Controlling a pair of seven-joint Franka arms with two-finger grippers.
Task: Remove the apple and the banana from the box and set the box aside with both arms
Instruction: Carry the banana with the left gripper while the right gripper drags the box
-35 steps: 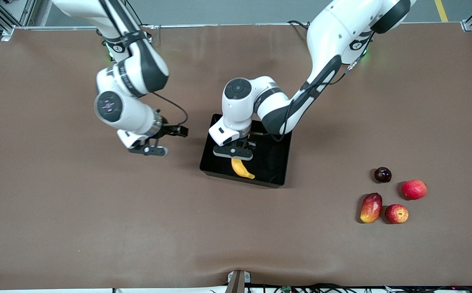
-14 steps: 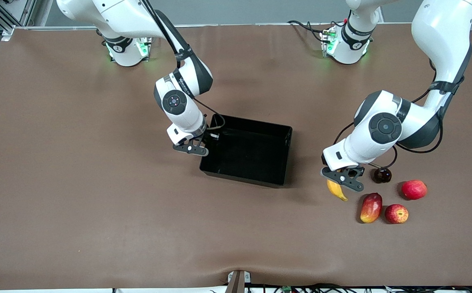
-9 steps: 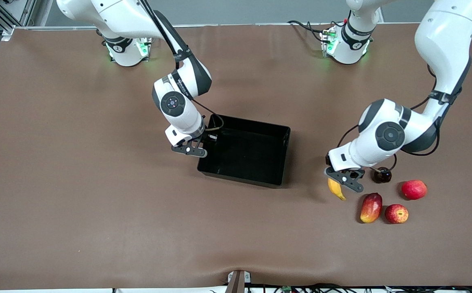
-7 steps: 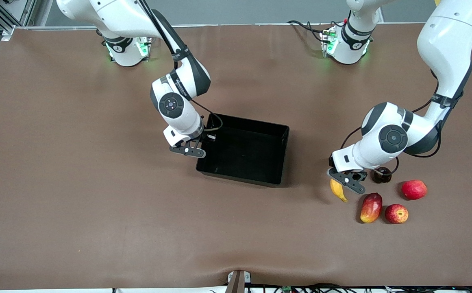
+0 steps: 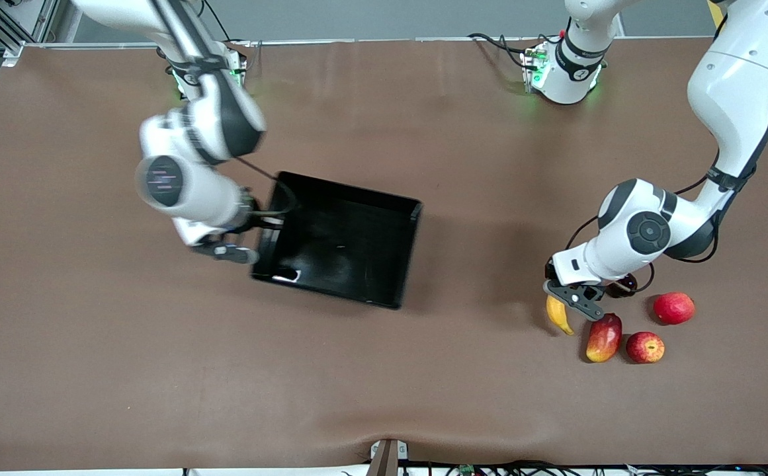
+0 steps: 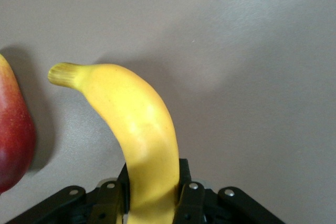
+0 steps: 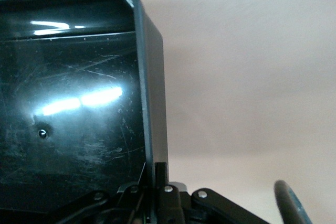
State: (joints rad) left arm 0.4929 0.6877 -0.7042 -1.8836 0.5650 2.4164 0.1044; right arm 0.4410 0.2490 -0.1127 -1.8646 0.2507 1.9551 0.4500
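Toward the left arm's end of the table, the left gripper (image 5: pixel 572 299) clamps the banana (image 5: pixel 559 315) low beside the mango (image 5: pixel 603 337); the apple (image 5: pixel 645 347) already lies there. The right gripper (image 5: pixel 246 239) pinches the empty box's (image 5: pixel 337 238) wall mid-table; shifting is under way, and releasing remains.

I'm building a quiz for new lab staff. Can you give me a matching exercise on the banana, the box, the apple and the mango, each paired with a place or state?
Things:
1. banana
2. box
3. apple
4. mango

States:
A. lying between the banana and the apple
B. empty, wall gripped by the right end effector
C. held in the left end effector
D. on the table, nearest the front camera

Pairs: 1-C, 2-B, 3-D, 4-A
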